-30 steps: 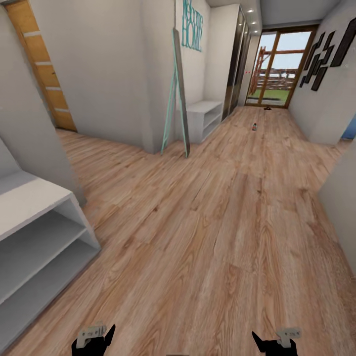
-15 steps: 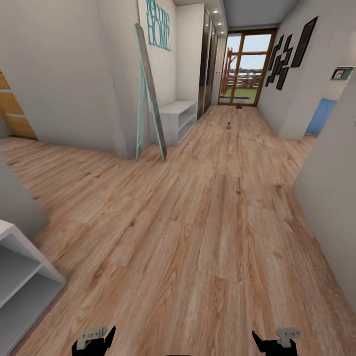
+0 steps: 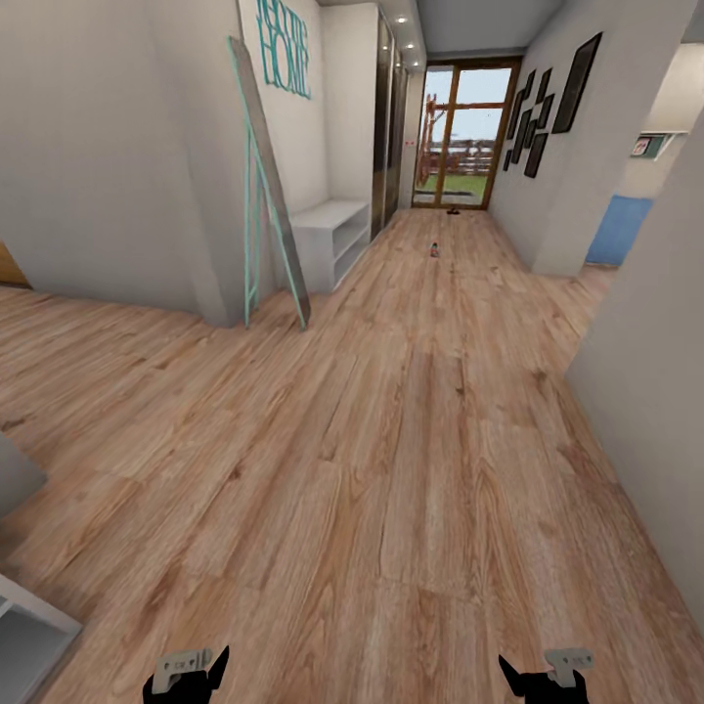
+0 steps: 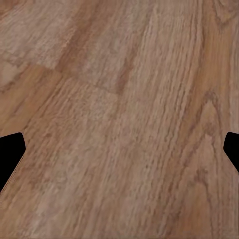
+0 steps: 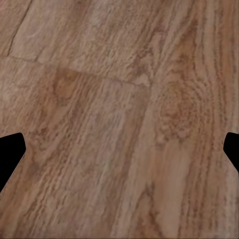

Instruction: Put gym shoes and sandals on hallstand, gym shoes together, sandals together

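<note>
While both arms hang low for travel, the shoes lie far ahead.
Left gripper and right gripper spread their fingers over bare corridor floor; a small shoe-like speck (too small to identify) sits well beyond them.

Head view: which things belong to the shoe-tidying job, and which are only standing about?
Job: light brown wood-plank corridor floor; small reddish thing far along it, perhaps a shoe, too small to tell.
Standing about: teal-framed leaning mirror; low pale grey bench; black picture frames; glass door.
</note>
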